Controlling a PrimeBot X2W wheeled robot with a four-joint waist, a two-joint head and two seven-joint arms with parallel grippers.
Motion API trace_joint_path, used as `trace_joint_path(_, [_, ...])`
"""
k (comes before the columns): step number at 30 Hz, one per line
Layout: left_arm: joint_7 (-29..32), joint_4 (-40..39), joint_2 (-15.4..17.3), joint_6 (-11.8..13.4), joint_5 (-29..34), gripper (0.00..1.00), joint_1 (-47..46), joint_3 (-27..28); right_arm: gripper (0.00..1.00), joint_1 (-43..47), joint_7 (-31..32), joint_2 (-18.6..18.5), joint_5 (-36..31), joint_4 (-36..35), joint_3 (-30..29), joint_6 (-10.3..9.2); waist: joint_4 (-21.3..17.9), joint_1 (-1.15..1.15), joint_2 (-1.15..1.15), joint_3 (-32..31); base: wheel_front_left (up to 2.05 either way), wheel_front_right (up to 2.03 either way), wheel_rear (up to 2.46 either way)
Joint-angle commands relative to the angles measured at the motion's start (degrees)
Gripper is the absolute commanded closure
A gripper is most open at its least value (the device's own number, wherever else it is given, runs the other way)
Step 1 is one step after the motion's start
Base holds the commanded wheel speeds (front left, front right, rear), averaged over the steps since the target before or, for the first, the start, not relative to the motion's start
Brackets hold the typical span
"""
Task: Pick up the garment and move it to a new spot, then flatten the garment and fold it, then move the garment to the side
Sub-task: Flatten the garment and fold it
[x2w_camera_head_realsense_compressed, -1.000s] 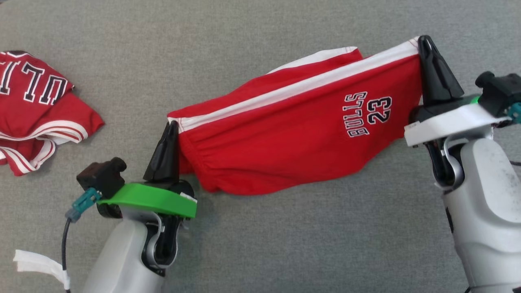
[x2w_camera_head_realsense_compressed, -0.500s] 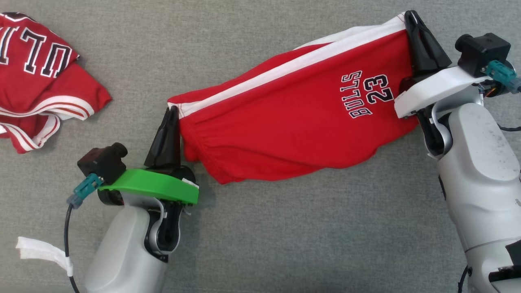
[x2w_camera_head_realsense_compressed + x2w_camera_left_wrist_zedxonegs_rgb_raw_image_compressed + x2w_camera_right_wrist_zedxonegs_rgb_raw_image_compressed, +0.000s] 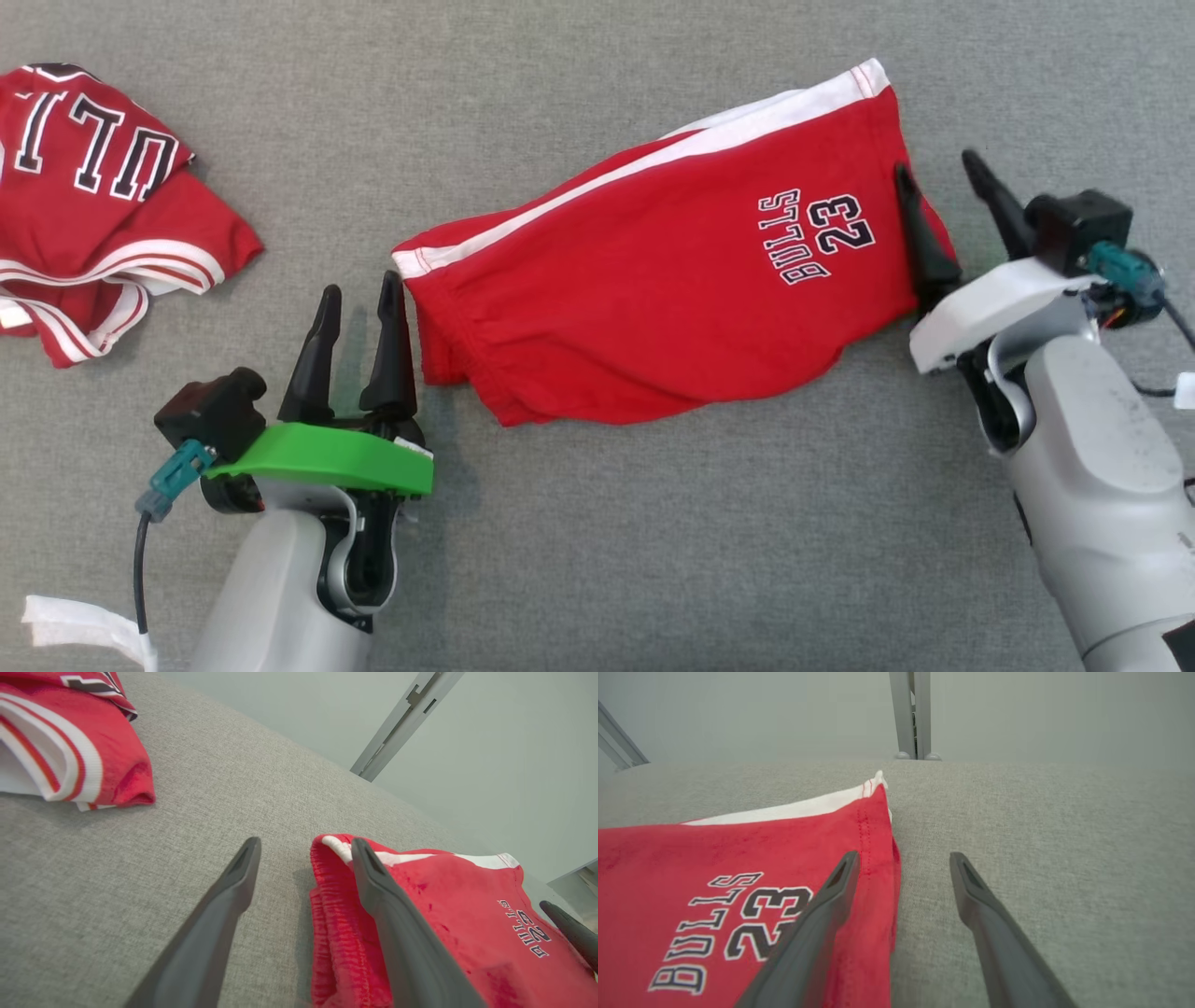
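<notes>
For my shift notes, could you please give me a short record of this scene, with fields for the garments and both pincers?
Surface: grey fabric surface
Garment: red shorts, lying folded in half lengthwise, "BULLS 23" print facing up
Left arm: left pincer open, at the waistband end, holding nothing
Right arm: right pincer open, one finger over the leg hem, holding nothing
Aside: red jersey, crumpled, on the robot's left, apart from the shorts
</notes>
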Motion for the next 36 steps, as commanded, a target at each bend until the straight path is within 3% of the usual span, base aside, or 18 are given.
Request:
trace_joint_path(1, [0.0, 0.1, -0.1, 0.1, 0.8, 0.0, 0.5, 0.4, 0.0, 0.7, 0.6, -0.3, 0.1, 1.5, 0.7, -0.1, -0.1, 0.0, 0.0, -0.1, 0.0, 0.0, 0.0])
trace_joint_path(5, [0.0, 0.1, -0.2, 0.1, 1.9, 0.0, 0.3, 0.8, 0.0, 0.4, 4.2, 0.6, 0.8, 6.4, 3.7, -0.1, 0.0, 0.0, 0.0, -0.2, 0.0, 0.0, 0.0])
trace_joint_path(6, [0.0, 0.2, -0.3, 0.1, 2.1, 0.0, 0.3, 0.8, 0.09, 0.5, 5.0, 0.8, 0.9, 7.5, 4.4, -0.1, 0.0, 0.0, 0.0, -0.3, 0.0, 0.0, 0.0])
trace_joint_path(8, [0.0, 0.4, -0.4, 0.1, 2.4, 0.0, 0.4, 1.1, 1.0, 0.4, 5.7, 1.2, 1.6, 9.2, 5.3, -0.1, -0.1, 0.0, 0.0, -0.6, 0.0, 0.0, 0.0])
trace_joint_path(14, [0.0, 1.3, -0.5, 0.1, 4.0, 0.0, 1.8, 2.2, 1.0, 1.3, 2.9, 0.7, 5.1, 11.4, 4.4, -0.1, -1.4, 0.0, 0.0, -3.1, 0.0, 0.0, 0.0])
trace_joint_path(25, [0.0, 2.1, -0.7, 0.1, 6.6, 0.0, 5.9, 3.2, 1.0, 9.0, -0.2, -2.9, 10.2, 8.9, -3.9, -0.11, -5.2, 0.0, 0.0, -8.8, 0.0, 0.0, 0.0])
trace_joint_path(32, [0.0, 1.9, -0.8, 0.1, 7.4, 0.0, 7.7, 2.4, 1.0, 13.3, -0.2, -2.6, 9.9, 2.5, -6.9, -0.1, -6.1, 0.0, 0.0, -9.8, 0.0, 0.0, 0.0])
trace_joint_path(36, [0.0, 2.0, -0.8, 0.1, 6.9, 0.0, 7.7, 2.1, 1.0, 11.2, -0.2, 0.0, 8.4, -4.0, -3.8, -0.06, -5.9, 0.0, 0.0, -9.9, 0.0, 0.0, 0.0])
